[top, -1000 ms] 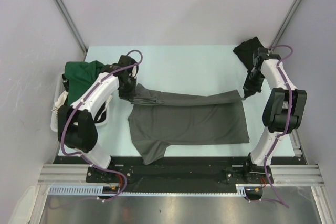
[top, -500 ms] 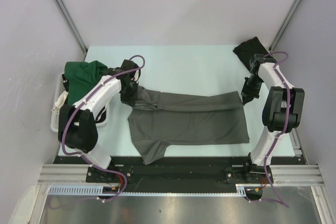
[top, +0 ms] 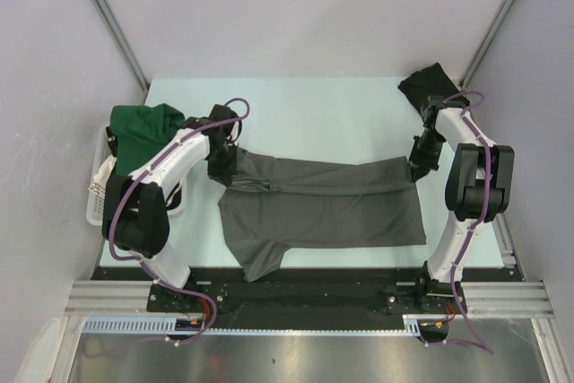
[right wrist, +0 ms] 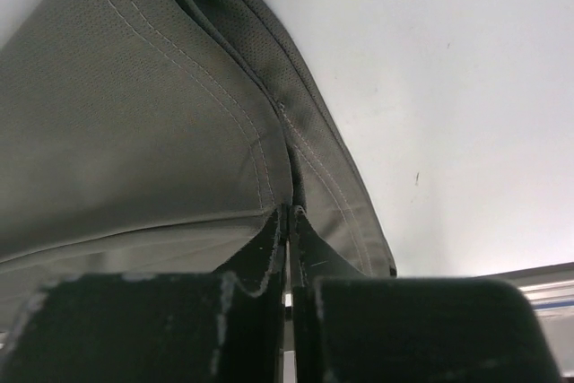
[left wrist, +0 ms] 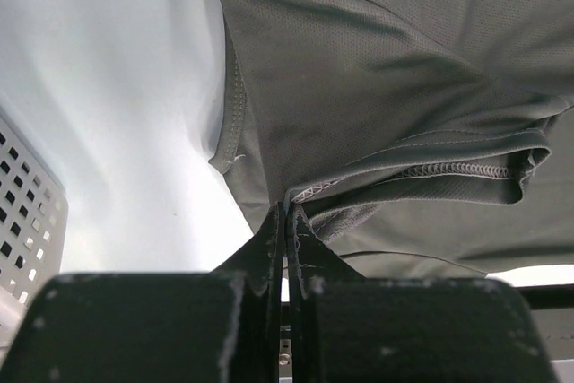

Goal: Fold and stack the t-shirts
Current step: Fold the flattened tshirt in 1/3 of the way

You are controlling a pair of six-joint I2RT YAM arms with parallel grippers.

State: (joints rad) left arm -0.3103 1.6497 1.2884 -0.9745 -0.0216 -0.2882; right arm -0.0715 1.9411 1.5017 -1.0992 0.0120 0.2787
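Pale bench (top: 296,105), charcoal grey t-shirt (top: 332,208) spread across its near middle, far edge doubled over, dark green t-shirt (top: 139,127) atop white slatted basket (top: 94,205) at left, black t-shirt (top: 429,87) far right, left fingers (left wrist: 265,241) and right fingers (right wrist: 267,238) each clenched on the fold's ends.

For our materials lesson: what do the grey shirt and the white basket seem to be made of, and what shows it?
Grey shirt: probably a fine knit sports mesh, matte; tiny pinholes, stitched hems, soft folds.
White basket: likely moulded plastic, smooth; rigid wall with even square holes.
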